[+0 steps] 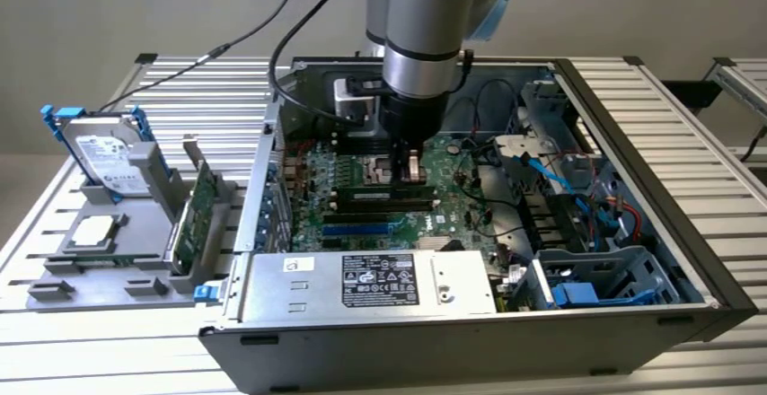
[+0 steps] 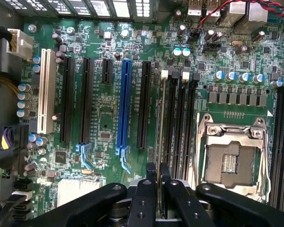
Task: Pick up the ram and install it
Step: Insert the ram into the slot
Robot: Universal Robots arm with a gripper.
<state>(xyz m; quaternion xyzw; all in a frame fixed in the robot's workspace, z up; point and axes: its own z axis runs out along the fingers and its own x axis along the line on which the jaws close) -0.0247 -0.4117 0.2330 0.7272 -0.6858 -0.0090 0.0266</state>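
Note:
My gripper (image 2: 158, 174) is shut on the ram (image 2: 159, 123), a thin green stick seen edge-on that runs from between the fingers along the row of black memory slots (image 2: 180, 118). It lies over the slot nearest the long black expansion slot; I cannot tell whether it is seated or just above it. In the exterior view the gripper (image 1: 403, 169) reaches straight down into the open computer case (image 1: 671, 260), low over the motherboard (image 1: 359, 224) beside the memory slots.
An empty CPU socket (image 2: 232, 156) lies beside the memory slots, and a blue expansion slot (image 2: 124, 104) on their other side. On the exterior view's left, a grey rack holds a hard drive (image 1: 102, 153), a green expansion card (image 1: 192, 211) and a processor (image 1: 96, 231). The power supply (image 1: 372, 283) fills the case's near side.

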